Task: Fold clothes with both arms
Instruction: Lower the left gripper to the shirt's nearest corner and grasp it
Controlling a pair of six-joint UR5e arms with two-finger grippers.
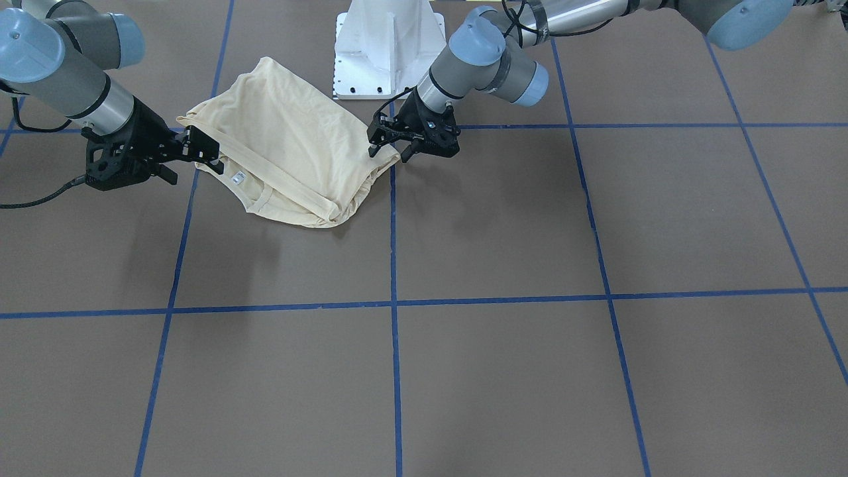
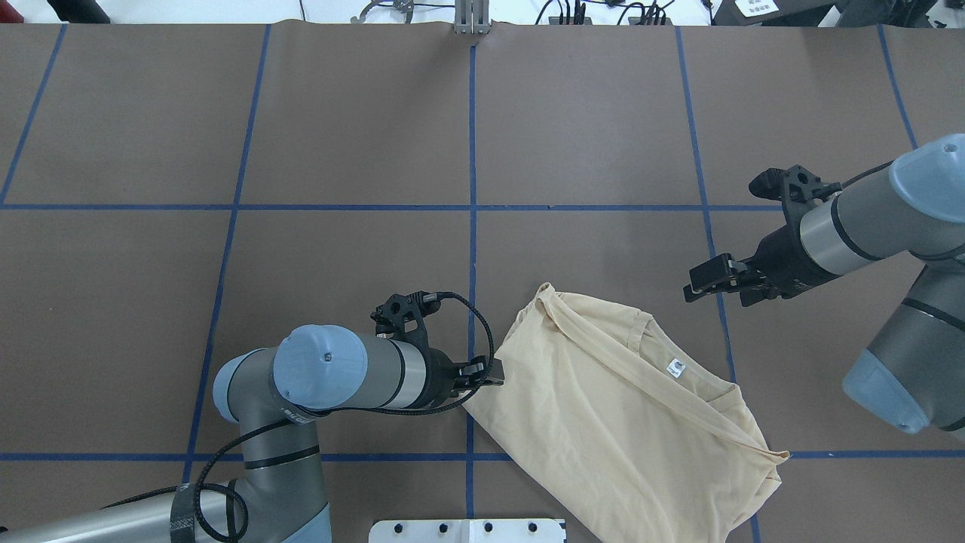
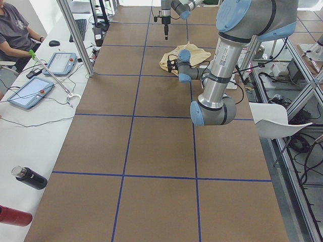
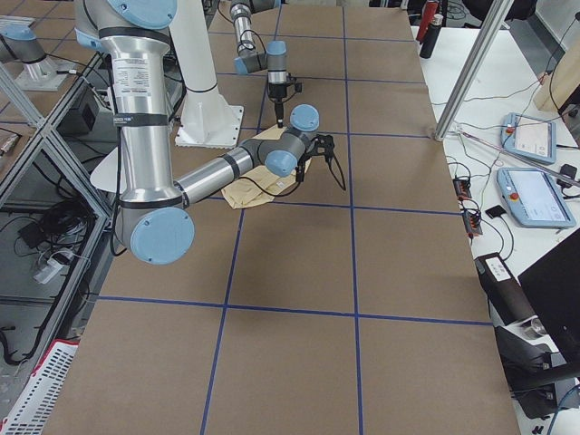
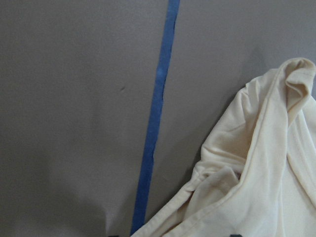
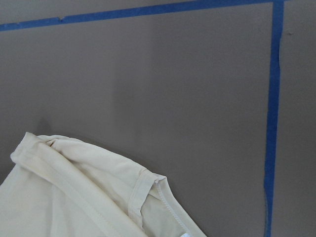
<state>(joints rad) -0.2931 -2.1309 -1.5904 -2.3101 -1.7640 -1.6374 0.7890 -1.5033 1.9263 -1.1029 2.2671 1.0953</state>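
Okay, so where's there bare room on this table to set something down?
Bare: the whole far half of the table beyond the cross tape line, and the near square outside the left arm. Crowded: by the white pedestal, where the shirt lies with the left gripper at its edge and the right gripper close by.

- A robotics lab: jointed robot arms (image 3: 224, 65) stand at a long table (image 1: 503, 371) covered in brown paper and gridded with blue tape (image 1: 397, 371).
- At 10 o'clock in the left-end view, teach pendants (image 3: 60, 63) lie on a white bench beside a seated person (image 3: 15, 30).
- At 2 o'clock in the right-end view stands an aluminium post (image 4: 468, 72).
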